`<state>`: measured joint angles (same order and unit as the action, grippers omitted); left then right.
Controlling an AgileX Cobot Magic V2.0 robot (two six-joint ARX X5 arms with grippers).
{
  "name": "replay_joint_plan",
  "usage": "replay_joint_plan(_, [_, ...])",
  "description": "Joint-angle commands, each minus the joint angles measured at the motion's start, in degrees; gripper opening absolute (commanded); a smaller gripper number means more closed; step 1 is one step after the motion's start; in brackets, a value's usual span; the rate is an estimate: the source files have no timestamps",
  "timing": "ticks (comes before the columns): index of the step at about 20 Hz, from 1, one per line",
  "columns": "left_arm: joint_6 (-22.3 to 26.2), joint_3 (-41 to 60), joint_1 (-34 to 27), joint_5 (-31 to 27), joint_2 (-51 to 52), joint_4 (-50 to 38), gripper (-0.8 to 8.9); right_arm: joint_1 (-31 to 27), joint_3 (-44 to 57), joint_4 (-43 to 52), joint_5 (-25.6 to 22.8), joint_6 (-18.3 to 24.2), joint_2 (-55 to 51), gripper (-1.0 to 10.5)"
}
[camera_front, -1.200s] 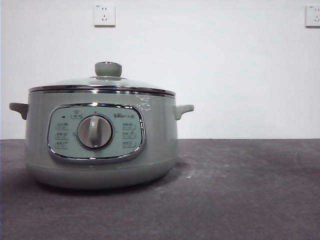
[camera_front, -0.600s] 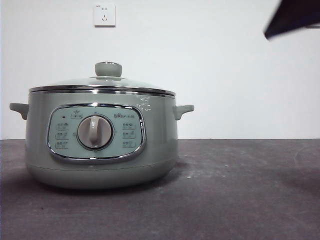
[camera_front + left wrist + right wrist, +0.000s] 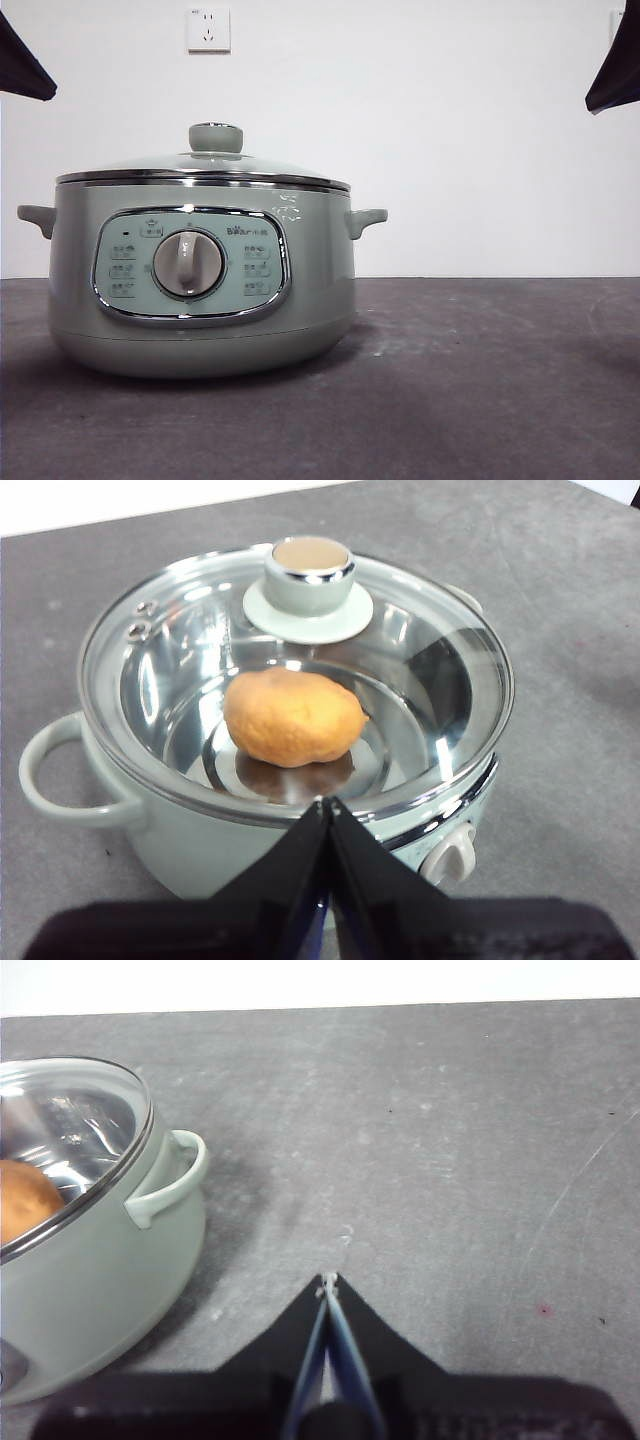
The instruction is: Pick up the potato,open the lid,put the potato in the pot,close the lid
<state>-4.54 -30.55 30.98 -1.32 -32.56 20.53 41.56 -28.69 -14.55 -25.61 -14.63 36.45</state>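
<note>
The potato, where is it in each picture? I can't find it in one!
Front view: the oval orange-brown potato does not show; the pale green pot wall hides it.
Left wrist view: the potato lies mid-picture, inside the pot, under the domed glass lid.
Right wrist view: only its edge shows at the left border, through the lid.
Shared landmark: the pot's small side handle.

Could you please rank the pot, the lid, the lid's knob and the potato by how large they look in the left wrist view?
1. The pot, widest overall.
2. The lid, nearly as wide, covering its mouth.
3. The potato, inside under the glass.
4. The knob, though its base flange looks nearly potato-wide.
</note>
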Motion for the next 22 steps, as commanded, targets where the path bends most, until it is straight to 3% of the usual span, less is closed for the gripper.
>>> replay_joint_plan(1, [-0.4,0.1,0.2,-0.1,0.1,-0.2,-0.03,0.1,0.3,0.3,-0.2,-0.7,-0.1,0.0])
replay_joint_plan(2, [-0.4,0.1,0.2,-0.1,0.1,-0.1,-0.03,0.1,0.3,0.3,-0.2,-0.7,-0.1,0.0])
replay_joint_plan(4, [5.8,0.1,0.2,-0.3,0.3,0.3,-0.03,0.1,0.3,0.3,-0.2,-0.7,-0.1,0.0])
replay_joint_plan(7, [10.9,1.2,-3.8,1.0,3.3,-0.3,-0.03,0.1,0.3,0.3,-0.2,-0.7,-0.1,0.0])
replay_joint_plan(10, [9.9,7.7,-11.8,4.8,10.0,-5.9,-0.03,0.1,0.3,0.3,-0.2,-0.7,-0.1,0.0])
replay_joint_plan(15, [7.1,20.2,-22.3,4.7,23.2,-9.8,-0.03,0.1,0.3,0.3,-0.2,-0.7,-0.1,0.0])
replay_joint_plan(22, [7.1,29.9,-26.3,4.8,31.4,-9.7,-0.03,0.1,0.3,0.3,-0.2,-0.7,-0.1,0.0])
